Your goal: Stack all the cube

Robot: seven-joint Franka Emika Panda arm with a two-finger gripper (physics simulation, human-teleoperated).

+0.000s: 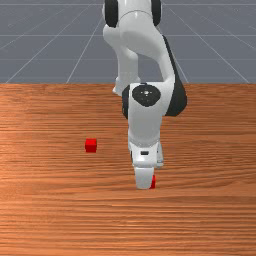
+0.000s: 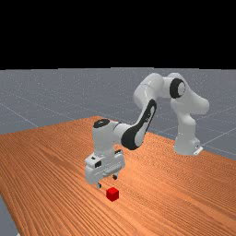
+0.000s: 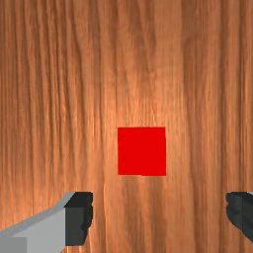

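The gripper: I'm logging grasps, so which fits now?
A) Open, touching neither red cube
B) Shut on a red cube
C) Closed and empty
A: the wrist view shows the gripper with its fingers wide apart, clear of the nearer red cube; the other red cube lies off at the front view's left.

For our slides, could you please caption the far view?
A Panda arm reaches over a wooden table, its open gripper near a red cube.

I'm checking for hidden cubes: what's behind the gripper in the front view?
Part of a red cube shows past the gripper, toward the front view's right; the rest is covered.
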